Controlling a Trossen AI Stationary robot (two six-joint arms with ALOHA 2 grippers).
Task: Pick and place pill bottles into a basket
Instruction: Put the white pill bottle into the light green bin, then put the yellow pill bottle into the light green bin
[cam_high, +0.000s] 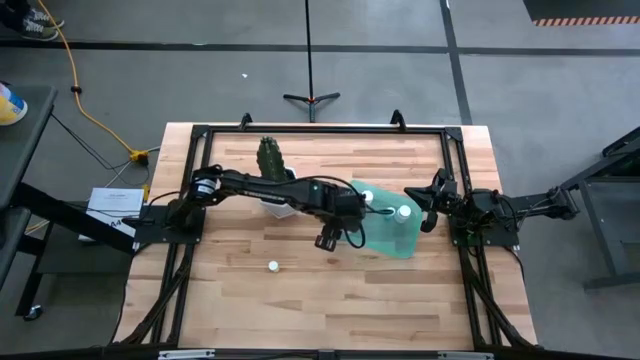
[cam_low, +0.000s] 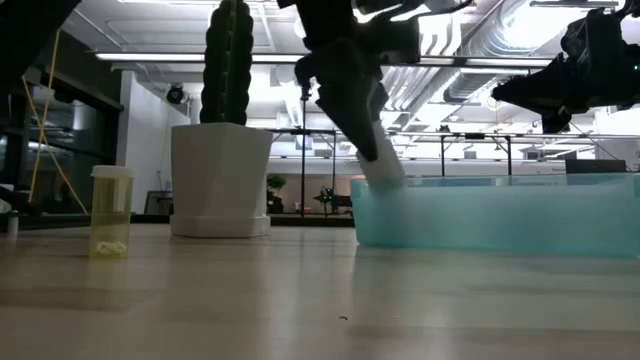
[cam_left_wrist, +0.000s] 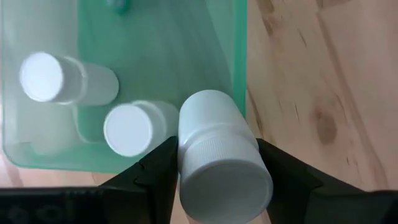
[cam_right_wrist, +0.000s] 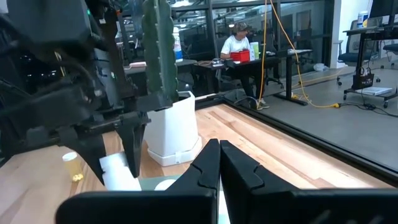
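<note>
- Left hand (cam_left_wrist: 214, 180) is clamped on a white pill bottle (cam_left_wrist: 221, 162), hanging over the teal basket (cam_high: 385, 240) at its left rim, mid-counter.
- That bottle looks light, hard and smooth-sided, likely slippery; I'd grip across the body just under the ribbed cap, as it's held now.
- Left wrist view shows two bottles already standing inside; the low view hides them but shows a yellowish vial (cam_low: 111, 211) far left.
- Right hand (cam_right_wrist: 219, 163) waits at the basket's right, fingers pressed together.
</note>
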